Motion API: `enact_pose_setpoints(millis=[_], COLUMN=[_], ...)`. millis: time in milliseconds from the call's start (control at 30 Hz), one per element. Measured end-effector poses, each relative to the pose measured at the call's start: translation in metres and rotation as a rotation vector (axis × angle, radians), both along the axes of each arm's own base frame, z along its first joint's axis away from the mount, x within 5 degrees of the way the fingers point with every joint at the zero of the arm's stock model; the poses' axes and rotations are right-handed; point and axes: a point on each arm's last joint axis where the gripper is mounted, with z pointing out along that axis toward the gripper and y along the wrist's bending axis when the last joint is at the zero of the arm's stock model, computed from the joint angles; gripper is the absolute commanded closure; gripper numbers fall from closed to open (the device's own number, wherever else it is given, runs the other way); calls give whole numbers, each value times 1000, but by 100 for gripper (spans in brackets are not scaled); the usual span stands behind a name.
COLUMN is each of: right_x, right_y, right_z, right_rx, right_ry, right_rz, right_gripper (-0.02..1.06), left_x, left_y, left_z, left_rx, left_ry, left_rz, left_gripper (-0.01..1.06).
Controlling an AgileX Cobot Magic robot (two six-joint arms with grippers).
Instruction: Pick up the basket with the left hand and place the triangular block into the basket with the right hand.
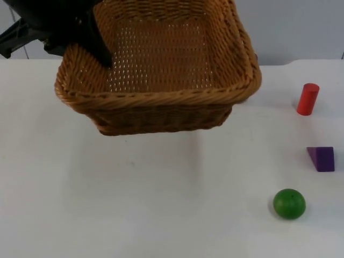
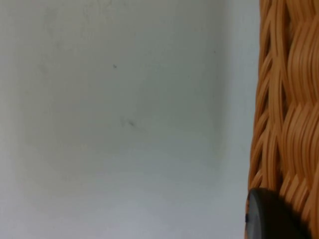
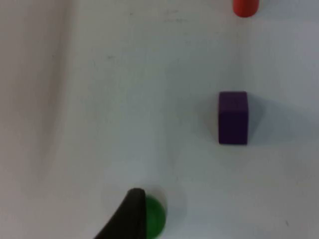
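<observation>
White table top (image 1: 134,204), ending at grey partition wall (image 1: 301,27). Resting on it, well apart along right side: upright red cylinder (image 1: 308,99), purple triangular block (image 1: 321,158), green ball (image 1: 289,203).

Left arm enters from the upper left; left gripper (image 1: 102,54) clamped on the basket (image 1: 161,102) rim, holding it aloft. Right gripper (image 3: 130,216) hangs above the surface.

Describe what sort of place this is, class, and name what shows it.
Probably a robot test bench: a bare white table, a wicker basket held up by the left gripper, and toy blocks, a purple triangular block among them.
</observation>
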Motion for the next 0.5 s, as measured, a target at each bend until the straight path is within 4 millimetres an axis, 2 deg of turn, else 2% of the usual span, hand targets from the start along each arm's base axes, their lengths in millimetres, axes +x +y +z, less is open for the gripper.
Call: enact_pose_setpoints(millis=[67, 167, 200, 233, 300, 367, 400, 500], right_x=[7, 30, 40, 40, 54, 68, 68, 90], right_y=[2, 7, 9, 9, 13, 16, 16, 22], right_z=[-7, -36, -54, -54, -76, -90, -90, -103], right_rx=[5, -1, -10, -10, -19, -22, -22, -24], right_ry=[-3, 24, 60, 60, 97, 110, 110, 118], right_rz=[-6, -11, -11, -11, -11, -11, -11, -11], right_gripper=[0, 0, 0, 0, 0, 0, 0, 0], left_x=[0, 0, 0, 0, 0, 0, 0, -1], left_y=[-1, -2, -2, -2, -2, -3, -3, -4], left_z=[0, 0, 0, 0, 1, 1, 1, 1], left_rx=[-1, -3, -6, -6, -8, -18, -18, -29], left_ry=[-2, -9, -9, -9, -11, -9, -9, -6], left_rz=[-7, -23, -23, -23, -26, -25, -25, -21], left_gripper=[105, 105, 105, 105, 105, 105, 105, 105])
